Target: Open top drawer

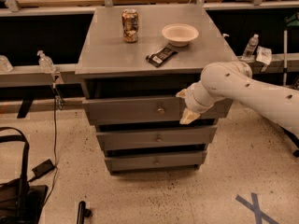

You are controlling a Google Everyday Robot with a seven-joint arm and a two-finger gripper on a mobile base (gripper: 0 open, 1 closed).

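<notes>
The top drawer is the widest grey front of the cabinet, with a small round knob at its centre. It sits a little forward of the cabinet body, with a dark gap above it. My gripper is at the drawer front, just right of the knob, on the end of my white arm reaching in from the right. Its cream fingers are spread one above the other, partly open, with the drawer front between them.
The cabinet top holds a can, a white bowl and a dark snack bar. Two narrower drawers sit below. A black bag and cable lie on the floor at left; blue tape marks the floor at right.
</notes>
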